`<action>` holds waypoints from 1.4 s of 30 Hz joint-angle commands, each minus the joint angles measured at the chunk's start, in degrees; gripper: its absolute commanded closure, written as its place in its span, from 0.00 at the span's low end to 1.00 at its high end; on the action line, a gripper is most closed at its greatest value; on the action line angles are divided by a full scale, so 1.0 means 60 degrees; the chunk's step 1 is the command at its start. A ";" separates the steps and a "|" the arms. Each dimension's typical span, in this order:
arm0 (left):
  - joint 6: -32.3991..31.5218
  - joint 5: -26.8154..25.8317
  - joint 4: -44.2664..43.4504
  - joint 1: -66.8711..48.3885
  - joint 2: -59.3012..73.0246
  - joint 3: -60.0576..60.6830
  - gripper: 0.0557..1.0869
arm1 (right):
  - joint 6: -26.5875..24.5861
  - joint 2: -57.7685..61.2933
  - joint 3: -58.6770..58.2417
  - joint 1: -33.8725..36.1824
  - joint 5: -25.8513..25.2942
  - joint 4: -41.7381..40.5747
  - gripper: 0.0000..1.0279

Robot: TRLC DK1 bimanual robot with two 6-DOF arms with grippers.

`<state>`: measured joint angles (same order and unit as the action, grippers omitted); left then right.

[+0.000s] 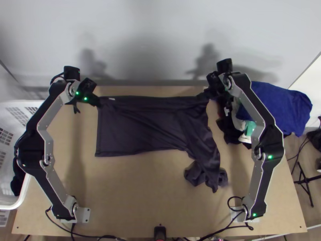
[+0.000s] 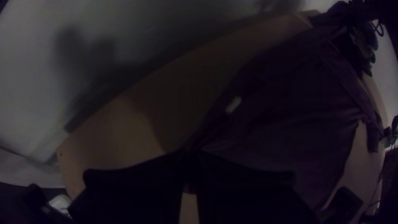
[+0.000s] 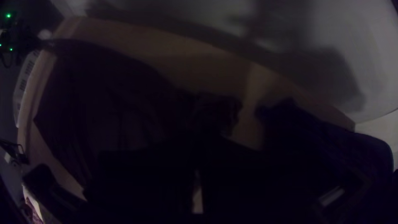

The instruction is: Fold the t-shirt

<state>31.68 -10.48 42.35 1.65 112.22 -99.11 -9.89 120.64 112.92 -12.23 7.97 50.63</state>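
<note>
1. Light wooden worktop (image 1: 132,197), matte. Near strip is bare in the middle, room to lay cloth down.
2. Closest cloth: bunched end (image 1: 196,174) of the dark t-shirt (image 1: 140,124), right of centre. Looks like the messy bit; I'd judge it needs pulling straight before any crease goes in.
3. Rest of the t-shirt lies fairly flat across the middle and far part, diagonal wrinkles toward the right.
4. Far edge: my left gripper (image 1: 97,101) is closed on the far left corner, near a white tag (image 1: 112,99). My right gripper (image 1: 206,94) is pinched on the far right end. Edge runs near straight between them.
5. Step, my read: straighten, then fold. Light outward tension, lift both ends level, drag slowly so the bunch trails out. Uneven pull would skew it; too much could slip a corner.
6. Give the blue cloth (image 1: 277,106) on the right clearance.
</note>
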 commanded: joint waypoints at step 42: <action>0.1546 -0.0084 0.1775 -0.0041 -0.0379 0.1958 0.20 | 0.0125 -0.1151 -0.3718 0.0134 -0.0112 -0.0675 0.86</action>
<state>41.17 -11.51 53.43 3.07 109.67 -88.79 -9.91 113.56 91.92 -10.04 7.31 47.94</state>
